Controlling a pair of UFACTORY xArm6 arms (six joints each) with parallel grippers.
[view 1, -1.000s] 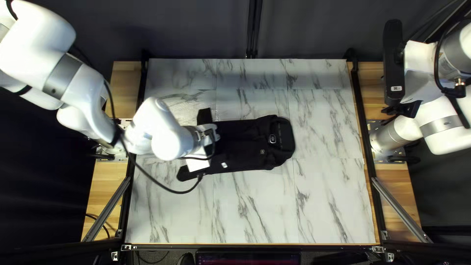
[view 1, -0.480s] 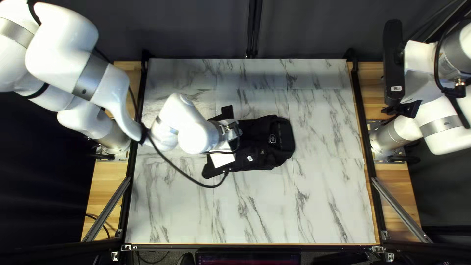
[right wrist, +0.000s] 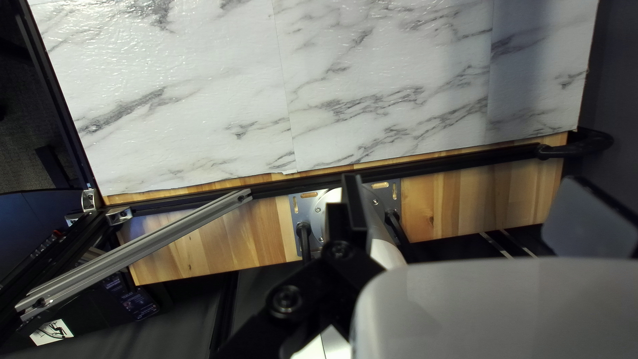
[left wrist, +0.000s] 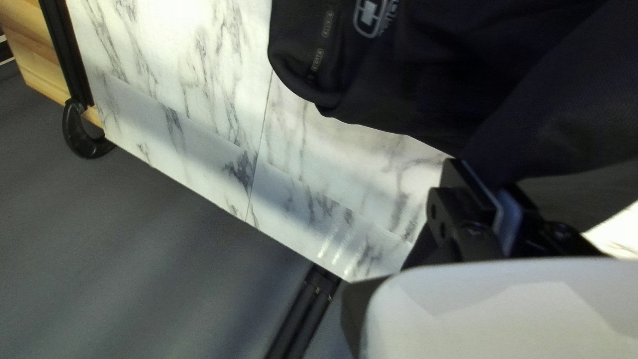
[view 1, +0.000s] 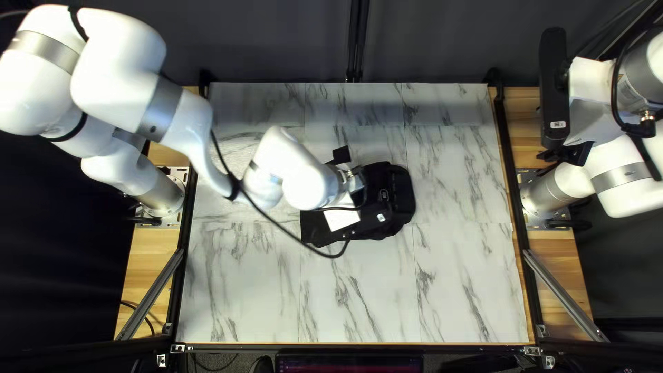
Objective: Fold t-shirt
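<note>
Left arm [view 1: 155, 109]: reaches from its base at the table's left edge across the marble, wrist low over the left part of the shirt.
Cable [view 1: 290, 235]: black, hangs from the left arm and loops over the marble just beside the shirt's near left corner.
Left gripper [left wrist: 486, 182]: fingers drawn close together, with a fold of black cloth running up from between them; only one finger [left wrist: 456, 199] shows clearly, the other is hidden by the cloth.
T-shirt [view 1: 391, 199]: black, gathered into a compact, layered bundle near the middle of the table, a little right of centre; small pale logo marks lie on its upper side. In the left wrist view a rounded edge of it [left wrist: 319, 55] rests on the marble ahead of the gripper.
Table [view 1: 362, 290]: white marble-patterned top with wooden strips at both sides.
Right arm [view 1: 611, 176]: raised at the table's right edge, well apart from the shirt.
Right gripper [right wrist: 461, 199]: fingers spread wide, nothing between them; it looks down at the table's wooden edge.
</note>
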